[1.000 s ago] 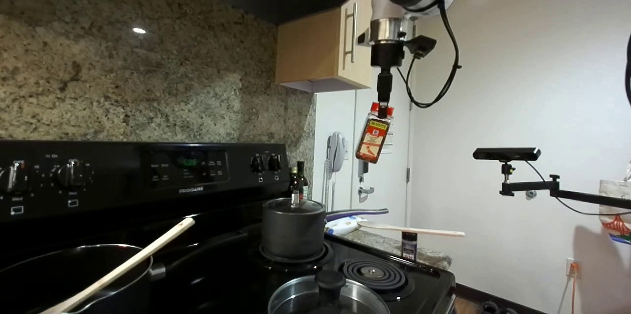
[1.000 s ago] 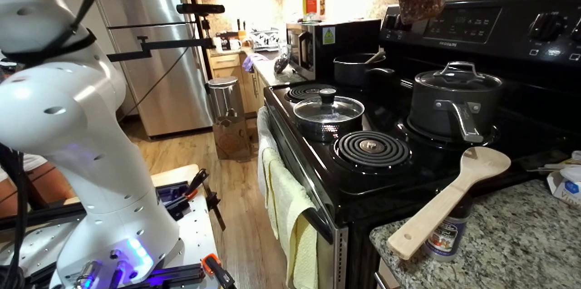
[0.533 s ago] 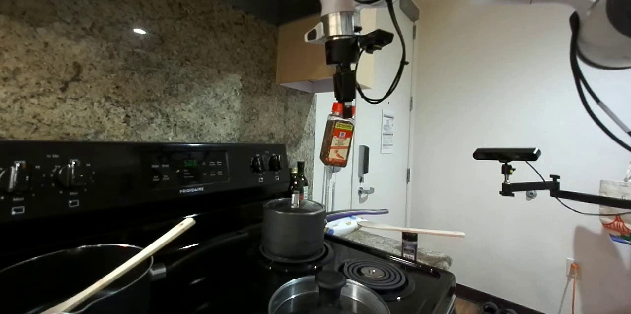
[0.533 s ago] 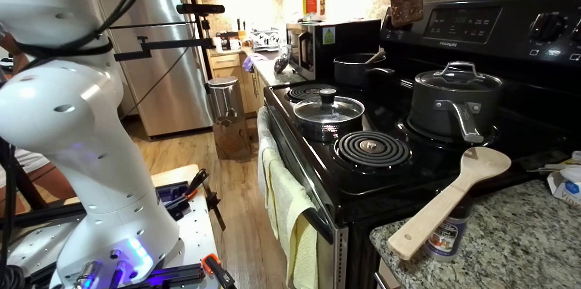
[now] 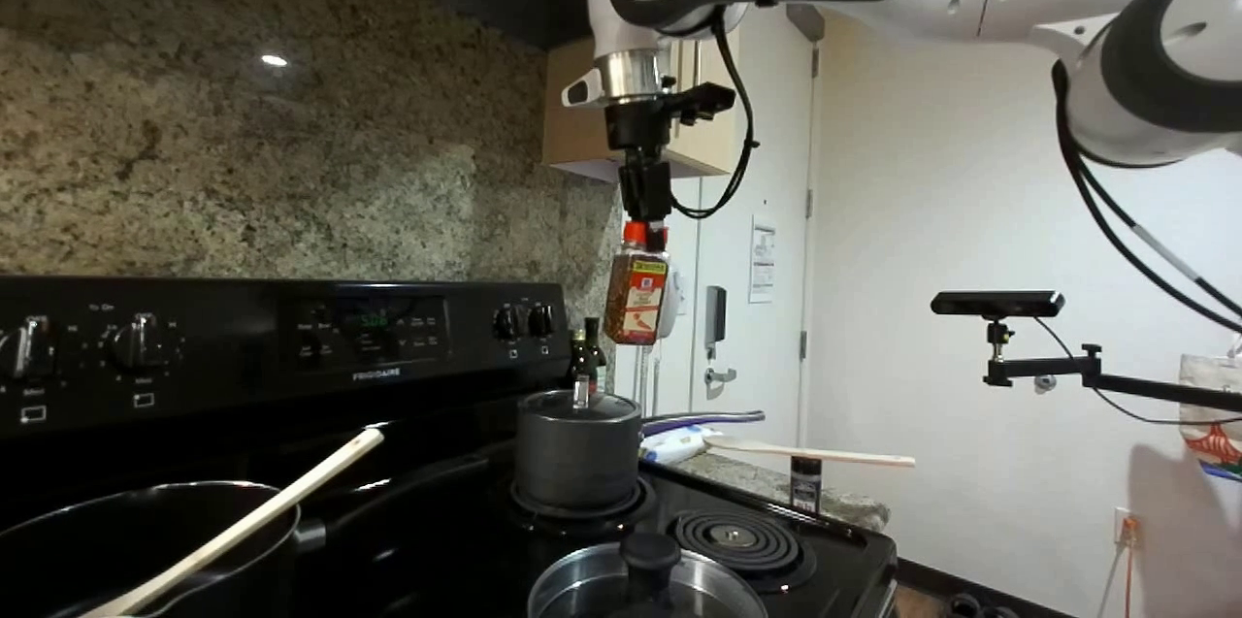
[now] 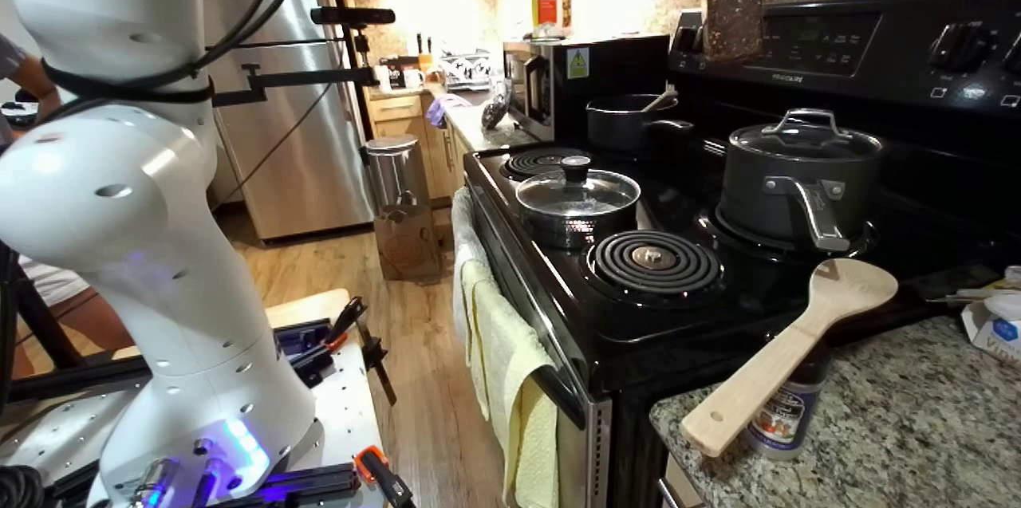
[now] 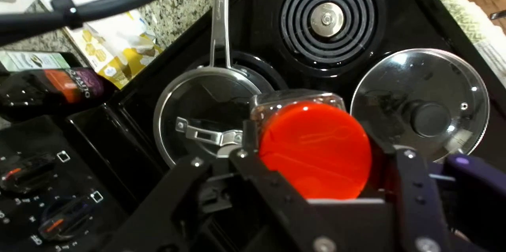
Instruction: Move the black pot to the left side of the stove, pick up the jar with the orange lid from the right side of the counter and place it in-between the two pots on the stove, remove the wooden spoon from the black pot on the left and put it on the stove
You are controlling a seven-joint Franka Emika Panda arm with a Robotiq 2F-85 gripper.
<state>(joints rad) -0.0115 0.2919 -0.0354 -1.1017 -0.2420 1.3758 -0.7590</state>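
From my wrist view alone I saw the flat round top of the orange lid (image 7: 316,151); the front label of the jar with the orange lid (image 5: 636,303) showed only in an exterior view. The black pot (image 6: 614,129) and the wooden spoon (image 5: 243,528), its handle slanting past the rim, appeared in both exterior views and lay outside my wrist view.

I counted 1 black pot, 1 grey pot (image 6: 786,201), 1 glass-lidded pan (image 6: 574,225), 2 dark bottles (image 7: 27,97), 2 bare coil burners (image 6: 654,259) and 2 wooden spoons; the other wooden spoon (image 6: 770,368) lay across a purple-labelled bottle (image 6: 778,420) on the counter (image 6: 901,412).

My pincer (image 5: 647,235) was clamped on the orange lid from 2 sides, and I held the jar in the air above the stove (image 5: 437,540). Seen from the wrist, it showed between the grey pot and the glass-lidded pan. It was clear and squarish, leaning slightly, with dark reddish-brown, speckled contents and a red, yellow and cream label.
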